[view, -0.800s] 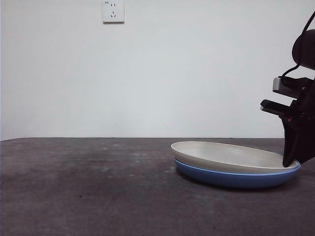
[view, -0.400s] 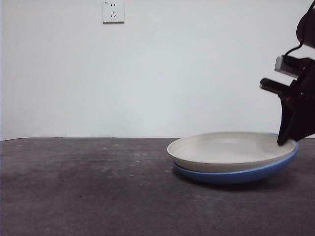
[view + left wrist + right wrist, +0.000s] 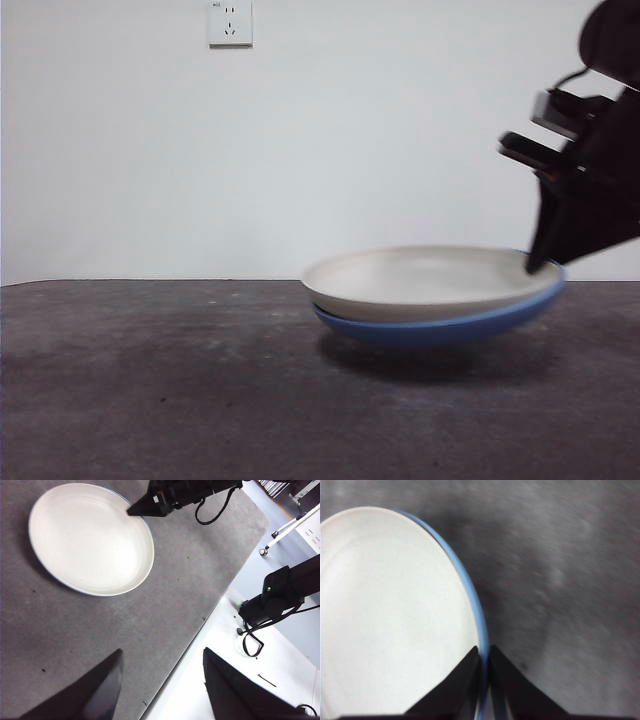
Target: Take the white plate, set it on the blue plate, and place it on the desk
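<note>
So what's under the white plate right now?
The blue plate, nested beneath the white plate; only its rim shows, its inside is covered. The right pincer grips both rims.

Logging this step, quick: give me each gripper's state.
Left gripper: open, holding nothing.
Right gripper: shut on the rims of the white plate and blue plate.

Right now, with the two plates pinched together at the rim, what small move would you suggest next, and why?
Probably ease them down. The right gripper is shut on the stacked rims of the white plate and the blue plate, which hang tilted above the desk, a shadow beneath. The left gripper waits open, well away.
</note>
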Action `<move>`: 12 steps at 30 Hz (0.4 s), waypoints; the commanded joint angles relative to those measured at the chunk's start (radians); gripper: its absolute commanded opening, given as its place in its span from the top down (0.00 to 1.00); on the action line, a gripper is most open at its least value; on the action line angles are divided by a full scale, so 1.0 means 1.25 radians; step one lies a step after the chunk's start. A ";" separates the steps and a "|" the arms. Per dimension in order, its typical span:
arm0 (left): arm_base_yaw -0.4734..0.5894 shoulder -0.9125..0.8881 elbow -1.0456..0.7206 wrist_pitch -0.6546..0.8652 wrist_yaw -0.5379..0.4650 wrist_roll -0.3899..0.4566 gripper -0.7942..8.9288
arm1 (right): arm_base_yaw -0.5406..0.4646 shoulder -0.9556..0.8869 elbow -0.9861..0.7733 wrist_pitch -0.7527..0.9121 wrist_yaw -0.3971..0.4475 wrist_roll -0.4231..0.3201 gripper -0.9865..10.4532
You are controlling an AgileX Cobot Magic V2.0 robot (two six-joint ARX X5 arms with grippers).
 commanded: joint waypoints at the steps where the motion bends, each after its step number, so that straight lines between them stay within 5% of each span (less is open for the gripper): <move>1: -0.004 0.007 0.008 0.009 0.004 0.011 0.66 | 0.034 0.008 0.026 0.054 -0.010 0.050 0.90; 12: -0.004 0.007 0.008 0.009 0.004 0.010 0.66 | 0.109 0.119 0.084 0.109 0.004 0.108 0.90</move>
